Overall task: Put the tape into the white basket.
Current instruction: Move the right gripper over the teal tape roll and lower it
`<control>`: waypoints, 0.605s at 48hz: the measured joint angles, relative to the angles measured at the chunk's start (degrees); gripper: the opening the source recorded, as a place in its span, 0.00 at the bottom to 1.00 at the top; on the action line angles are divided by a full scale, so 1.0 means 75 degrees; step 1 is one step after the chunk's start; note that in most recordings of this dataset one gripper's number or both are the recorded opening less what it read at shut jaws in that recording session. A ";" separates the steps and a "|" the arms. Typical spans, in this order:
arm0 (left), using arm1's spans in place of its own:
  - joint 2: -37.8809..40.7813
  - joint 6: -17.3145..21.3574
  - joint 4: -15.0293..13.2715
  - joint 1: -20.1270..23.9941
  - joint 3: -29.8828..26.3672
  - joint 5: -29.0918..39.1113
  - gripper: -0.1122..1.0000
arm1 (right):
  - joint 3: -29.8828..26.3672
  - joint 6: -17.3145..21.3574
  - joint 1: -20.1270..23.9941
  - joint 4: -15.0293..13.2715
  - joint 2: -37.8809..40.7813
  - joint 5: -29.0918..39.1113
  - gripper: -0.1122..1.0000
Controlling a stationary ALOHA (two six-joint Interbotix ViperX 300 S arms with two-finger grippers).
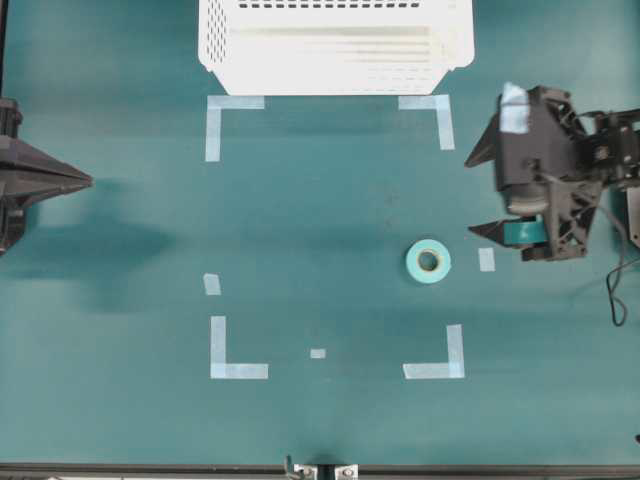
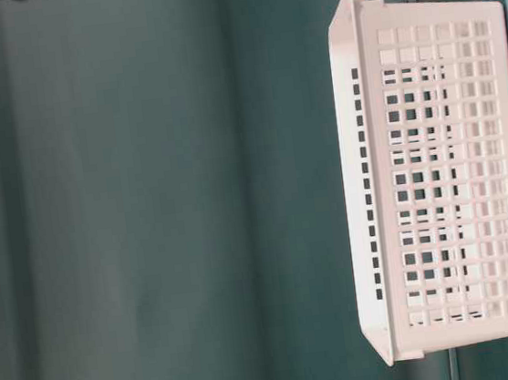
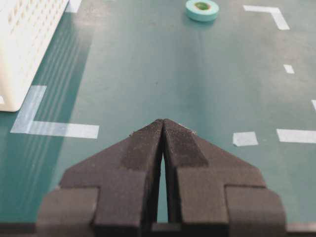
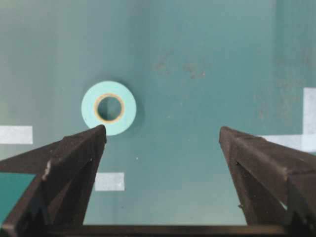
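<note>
The tape [image 1: 414, 262] is a small mint roll with a tan core, lying flat on the teal table right of centre. The white basket [image 1: 215, 50] stands at the table's far edge, its perforated wall [image 2: 445, 177] on the right of the table-level view. My right gripper [image 1: 470, 196] is open, right of the roll and slightly farther back, apart from it. In the right wrist view the tape [image 4: 108, 87] lies just beyond the left fingertip [image 4: 98, 133], with bare table across the gripper's [image 4: 163, 131] gap. My left gripper [image 1: 88, 181] is shut on nothing at the left edge, its tip [image 3: 163, 121] pointing across at the distant tape [image 3: 210, 12].
Pale blue L-shaped corner marks [image 1: 236, 112] [image 1: 437, 365] outline a square on the table. Small loose tape strips [image 1: 486, 259] [image 1: 211, 284] lie near it. The basket's corner [image 3: 24, 44] shows left of my left gripper. A cable [image 1: 616, 290] hangs by the right arm.
</note>
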 measured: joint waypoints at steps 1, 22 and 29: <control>0.0000 0.0000 0.0000 0.0000 0.0000 0.0000 0.00 | -0.0035 0.0012 0.0000 0.0023 0.0047 0.0047 0.98; 0.0000 0.0000 -0.0012 0.0000 0.0000 0.0000 0.00 | -0.0234 0.0480 0.0457 0.0410 0.0773 0.0551 0.98; 0.0000 0.0000 0.0000 0.0012 0.0000 0.0000 0.00 | -0.0234 0.0855 0.0527 0.0434 0.1008 0.0434 0.98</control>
